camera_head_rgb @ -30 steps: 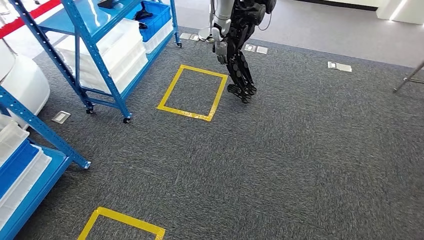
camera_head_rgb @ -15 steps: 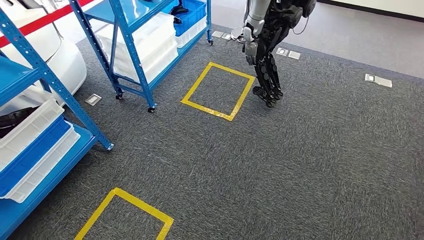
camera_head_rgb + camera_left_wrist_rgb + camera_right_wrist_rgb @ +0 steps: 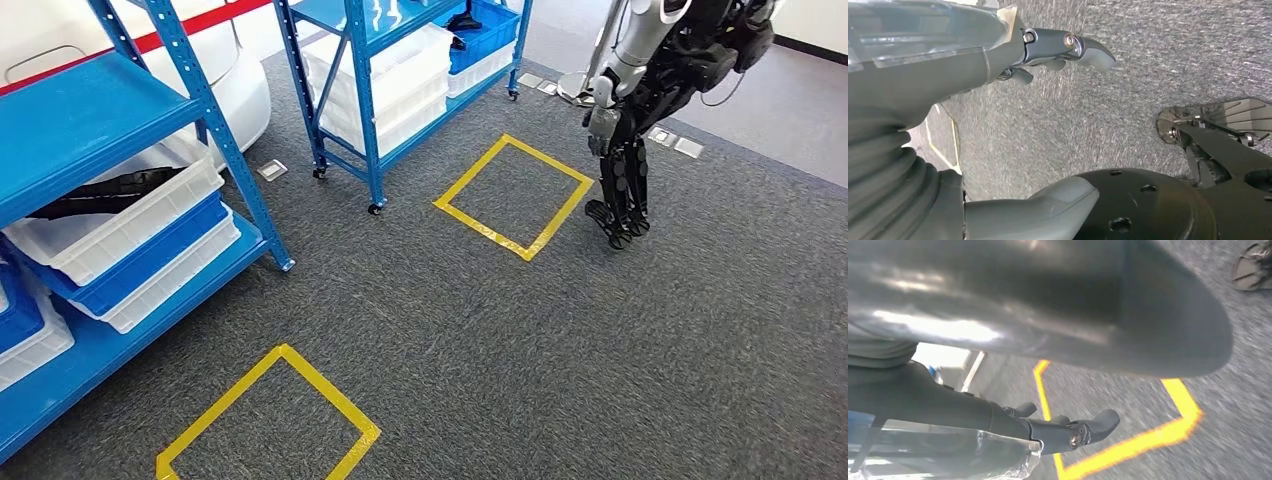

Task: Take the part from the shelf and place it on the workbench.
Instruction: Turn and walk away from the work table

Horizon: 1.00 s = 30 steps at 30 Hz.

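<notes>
A long black part [image 3: 110,192] lies in a white bin [image 3: 150,215] on the near blue shelf [image 3: 95,110] at my left. More black parts [image 3: 465,20] sit in a blue bin on the farther blue shelf [image 3: 385,60]. My left hand [image 3: 948,55] hangs over the grey carpet, its dark fingers [image 3: 1068,45] stretched out and apart from the thumb [image 3: 1048,200], holding nothing. My right hand [image 3: 998,420] hangs the same way, with its fingers [image 3: 1088,427] extended over a yellow tape line and nothing in them.
Two yellow tape squares [image 3: 515,195] [image 3: 270,420] mark the grey carpet. Another humanoid robot [image 3: 640,120] stands at the far right beside the farther square. A white rounded body [image 3: 240,80] sits behind the shelves. Stacked white bins [image 3: 385,85] fill the farther shelf.
The whole picture has shifted right: my view has turned left toward the near shelf, which now shows much more. The black part in its white bin has come into sight.
</notes>
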Tool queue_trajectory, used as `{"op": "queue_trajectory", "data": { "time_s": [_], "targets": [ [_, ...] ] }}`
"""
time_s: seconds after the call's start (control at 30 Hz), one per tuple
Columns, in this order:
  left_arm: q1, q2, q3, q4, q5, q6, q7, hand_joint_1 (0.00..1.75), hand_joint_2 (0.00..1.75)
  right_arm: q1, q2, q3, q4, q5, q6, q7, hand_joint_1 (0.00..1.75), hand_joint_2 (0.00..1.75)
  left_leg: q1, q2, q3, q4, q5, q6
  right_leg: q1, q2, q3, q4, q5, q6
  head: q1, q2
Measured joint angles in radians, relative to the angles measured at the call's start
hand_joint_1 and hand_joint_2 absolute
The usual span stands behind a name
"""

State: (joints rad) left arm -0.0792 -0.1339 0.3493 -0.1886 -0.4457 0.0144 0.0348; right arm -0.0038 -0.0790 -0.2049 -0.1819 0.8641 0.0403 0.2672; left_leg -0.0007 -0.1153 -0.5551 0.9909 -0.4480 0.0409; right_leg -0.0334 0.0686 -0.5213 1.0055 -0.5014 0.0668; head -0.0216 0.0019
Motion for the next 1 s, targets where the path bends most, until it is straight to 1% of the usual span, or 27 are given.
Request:
{"op": "queue_trajectory", "data": {
  "time_s": [0.03, 0.07, 0.1, 0.13, 0.17, 0.23, 0.27, 0.3, 0.33, 0.37, 0.4, 0.47, 0.5, 0.53, 0.6, 0.63, 0.67, 0.7, 0.73, 0.77, 0.8, 0.83, 0.87, 0.9, 0.93, 0.97, 1.0],
  "targets": [
    [-0.002, 0.000, -0.001, 0.000, 0.002, 0.000, 0.003, 0.00, 1.75, -0.001, 0.004, 0.000, 0.000, 0.003, -0.004, -0.009, 0.00, 0.00, 0.000, -0.010, -0.005, 0.001, 0.001, -0.007, 0.001, 0.009, 0.006, -0.017, 0.004, -0.008, 0.000, 0.000],
    [-0.003, 0.001, -0.001, 0.000, 0.007, 0.001, 0.007, 0.00, 1.75, -0.001, 0.007, 0.000, 0.001, 0.007, -0.007, -0.023, 0.00, 0.00, 0.001, -0.020, -0.008, 0.001, 0.002, -0.015, 0.005, -0.001, 0.007, -0.017, 0.005, -0.019, -0.001, 0.000],
    [-0.004, 0.003, 0.000, 0.000, 0.016, 0.003, 0.012, 0.00, 1.75, -0.002, 0.011, 0.000, 0.001, 0.012, -0.009, -0.042, 0.00, 0.00, 0.004, -0.027, -0.012, 0.001, 0.004, -0.022, 0.005, -0.014, 0.009, -0.018, 0.008, -0.029, -0.002, 0.000],
    [-0.005, 0.004, 0.001, 0.000, 0.029, 0.006, 0.016, 0.00, 1.75, -0.002, 0.013, 0.000, 0.001, 0.017, -0.009, -0.065, 0.00, 0.00, 0.005, -0.018, -0.018, 0.008, -0.001, -0.027, 0.005, -0.026, 0.011, -0.020, 0.011, -0.038, -0.003, 0.000],
    [-0.005, 0.005, 0.004, 0.000, 0.045, 0.010, 0.017, 0.00, 1.75, -0.002, 0.013, 0.000, 0.001, 0.023, -0.005, -0.093, 0.00, 0.00, 0.005, 0.004, -0.030, 0.031, -0.017, -0.032, 0.004, -0.039, 0.012, -0.022, 0.015, -0.046, -0.007, 0.000],
    [-0.004, 0.008, 0.014, 0.000, 0.079, 0.018, 0.008, 0.00, 1.75, -0.002, 0.008, 0.002, 0.001, 0.038, 0.010, -0.150, 0.00, 0.00, 0.003, 0.070, -0.080, 0.137, -0.081, -0.038, 0.007, -0.068, 0.011, -0.025, 0.016, -0.057, -0.018, 0.000],
    [-0.003, 0.010, 0.022, 0.000, 0.094, 0.020, 0.001, 0.00, 1.75, -0.001, 0.004, 0.003, 0.001, 0.045, 0.019, -0.172, 0.00, 0.00, 0.004, 0.090, -0.113, 0.207, -0.115, -0.040, 0.010, -0.083, 0.010, -0.025, 0.015, -0.060, -0.022, 0.000],
    [0.001, 0.011, 0.030, 0.000, 0.107, 0.022, -0.007, 0.00, 1.75, -0.001, -0.001, 0.006, 0.001, 0.054, 0.027, -0.189, 0.00, 0.00, 0.004, 0.100, -0.141, 0.264, -0.137, -0.042, 0.013, -0.098, 0.009, -0.025, 0.014, -0.062, -0.022, 0.000],
    [0.007, 0.012, 0.039, 0.000, 0.121, 0.024, -0.014, 0.00, 1.75, -0.003, -0.007, 0.010, 0.001, 0.064, 0.034, -0.203, 0.00, 0.00, 0.005, 0.105, -0.153, 0.291, -0.141, -0.042, 0.015, -0.113, 0.009, -0.025, 0.013, -0.063, -0.023, 0.000],
    [0.013, 0.012, 0.048, 0.000, 0.134, 0.026, -0.019, 0.00, 1.75, -0.005, -0.012, 0.015, 0.001, 0.075, 0.039, -0.217, 0.00, 0.00, 0.005, 0.110, -0.145, 0.279, -0.126, -0.042, 0.016, -0.126, 0.009, -0.024, 0.012, -0.064, -0.023, 0.000],
    [0.019, 0.013, 0.058, 0.000, 0.147, 0.028, -0.024, 0.00, 1.75, -0.009, -0.017, 0.021, 0.001, 0.086, 0.043, -0.230, 0.00, 0.00, 0.005, 0.118, -0.117, 0.230, -0.097, -0.041, 0.017, -0.138, 0.011, -0.024, 0.011, -0.063, -0.023, 0.000],
    [0.027, 0.014, 0.077, 0.001, 0.168, 0.029, -0.029, 0.00, 1.75, -0.017, -0.023, 0.037, 0.001, 0.106, 0.051, -0.256, 0.00, 0.00, 0.002, 0.160, -0.039, 0.090, -0.041, -0.033, 0.022, -0.158, 0.016, -0.023, 0.006, -0.058, -0.023, 0.000],
    [0.028, 0.014, 0.086, 0.001, 0.175, 0.028, -0.031, 0.00, 1.75, -0.020, -0.026, 0.045, 0.001, 0.114, 0.055, -0.267, 0.00, 0.00, -0.001, 0.175, -0.014, 0.042, -0.026, -0.028, 0.026, -0.168, 0.018, -0.023, 0.004, -0.054, -0.022, 0.000],
    [0.028, 0.014, 0.094, 0.001, 0.181, 0.026, -0.032, 0.00, 1.75, -0.023, -0.028, 0.052, 0.001, 0.121, 0.059, -0.278, 0.00, 0.00, -0.004, 0.183, -0.003, 0.018, -0.021, -0.022, 0.029, -0.179, 0.020, -0.022, 0.001, -0.049, -0.020, 0.000],
    [0.030, 0.014, 0.107, 0.001, 0.190, 0.022, -0.031, 0.00, 1.75, -0.032, -0.030, 0.066, 0.001, 0.132, 0.064, -0.293, 0.00, 0.00, -0.007, 0.161, -0.006, 0.013, -0.019, -0.010, 0.031, -0.199, 0.025, -0.024, -0.002, -0.040, -0.018, 0.000],
    [0.032, 0.013, 0.114, 0.001, 0.194, 0.020, -0.030, 0.00, 1.75, -0.037, -0.031, 0.072, 0.001, 0.137, 0.064, -0.300, 0.00, 0.00, -0.006, 0.149, -0.006, 0.010, -0.015, -0.004, 0.029, -0.191, 0.025, -0.019, -0.007, -0.035, -0.017, 0.000],
    [0.033, 0.013, 0.119, 0.001, 0.198, 0.020, -0.028, 0.00, 1.75, -0.040, -0.032, 0.078, 0.000, 0.141, 0.066, -0.306, 0.00, 0.00, -0.003, 0.138, -0.005, 0.006, -0.011, 0.003, 0.027, -0.168, 0.019, -0.003, -0.017, -0.033, -0.015, 0.000],
    [0.033, 0.012, 0.125, 0.002, 0.202, 0.019, -0.026, 0.00, 1.75, -0.041, -0.032, 0.084, 0.000, 0.145, 0.070, -0.311, 0.00, 0.00, 0.000, 0.127, -0.005, 0.003, -0.006, 0.009, 0.025, -0.138, 0.003, 0.034, -0.037, -0.032, -0.013, 0.000],
    [0.033, 0.011, 0.130, 0.002, 0.205, 0.018, -0.025, 0.00, 1.75, -0.041, -0.033, 0.088, 0.000, 0.147, 0.074, -0.315, 0.00, 0.00, 0.003, 0.116, -0.007, 0.002, -0.003, 0.013, 0.022, -0.104, -0.027, 0.096, -0.065, -0.033, -0.011, 0.000],
    [0.032, 0.010, 0.133, 0.002, 0.208, 0.017, -0.025, 0.00, 1.75, -0.041, -0.034, 0.092, 0.000, 0.150, 0.078, -0.317, 0.00, 0.00, 0.003, 0.103, -0.009, 0.002, -0.001, 0.016, 0.021, -0.085, -0.063, 0.169, -0.095, -0.034, -0.009, 0.000],
    [0.032, 0.010, 0.136, 0.002, 0.211, 0.017, -0.025, 0.00, 1.75, -0.040, -0.035, 0.096, 0.000, 0.152, 0.081, -0.319, 0.00, 0.00, 0.003, 0.088, -0.011, 0.003, 0.000, 0.017, 0.021, -0.077, -0.097, 0.237, -0.118, -0.033, -0.008, 0.000],
    [0.033, 0.009, 0.140, 0.002, 0.214, 0.016, -0.025, 0.00, 1.75, -0.040, -0.035, 0.100, 0.001, 0.155, 0.082, -0.321, 0.00, 0.00, 0.004, 0.073, -0.011, 0.003, 0.000, 0.018, 0.020, -0.074, -0.119, 0.279, -0.127, -0.029, -0.008, 0.000],
    [0.035, 0.008, 0.144, 0.002, 0.217, 0.016, -0.025, 0.00, 1.75, -0.040, -0.035, 0.103, 0.001, 0.157, 0.082, -0.323, 0.00, 0.00, 0.004, 0.059, -0.011, 0.003, 0.001, 0.017, 0.018, -0.073, -0.122, 0.279, -0.119, -0.021, -0.008, 0.000],
    [0.036, 0.007, 0.148, 0.002, 0.221, 0.016, -0.025, 0.00, 1.75, -0.041, -0.035, 0.106, 0.001, 0.161, 0.082, -0.324, 0.00, 0.00, 0.004, 0.044, -0.010, 0.004, 0.001, 0.016, 0.015, -0.070, -0.105, 0.237, -0.094, -0.012, -0.008, 0.000],
    [0.037, 0.006, 0.152, 0.002, 0.224, 0.015, -0.026, 0.00, 1.75, -0.042, -0.036, 0.109, 0.001, 0.164, 0.083, -0.326, 0.00, 0.00, 0.005, 0.030, -0.009, 0.005, 0.002, 0.014, 0.011, -0.058, -0.074, 0.169, -0.062, -0.002, -0.007, 0.000],
    [0.037, 0.005, 0.156, 0.002, 0.226, 0.013, -0.027, 0.00, 1.75, -0.044, -0.037, 0.113, 0.001, 0.168, 0.084, -0.327, 0.00, 0.00, 0.004, 0.016, -0.010, 0.008, 0.001, 0.009, 0.006, -0.030, -0.042, 0.094, -0.033, 0.004, -0.006, 0.000],
    [0.037, 0.004, 0.158, 0.002, 0.227, 0.011, -0.028, 0.00, 1.75, -0.047, -0.037, 0.118, 0.001, 0.171, 0.087, -0.328, 0.00, 0.00, 0.003, 0.003, -0.012, 0.011, 0.001, 0.003, 0.003, -0.009, -0.018, 0.035, -0.011, 0.004, -0.006, 0.000]
  ]
}}
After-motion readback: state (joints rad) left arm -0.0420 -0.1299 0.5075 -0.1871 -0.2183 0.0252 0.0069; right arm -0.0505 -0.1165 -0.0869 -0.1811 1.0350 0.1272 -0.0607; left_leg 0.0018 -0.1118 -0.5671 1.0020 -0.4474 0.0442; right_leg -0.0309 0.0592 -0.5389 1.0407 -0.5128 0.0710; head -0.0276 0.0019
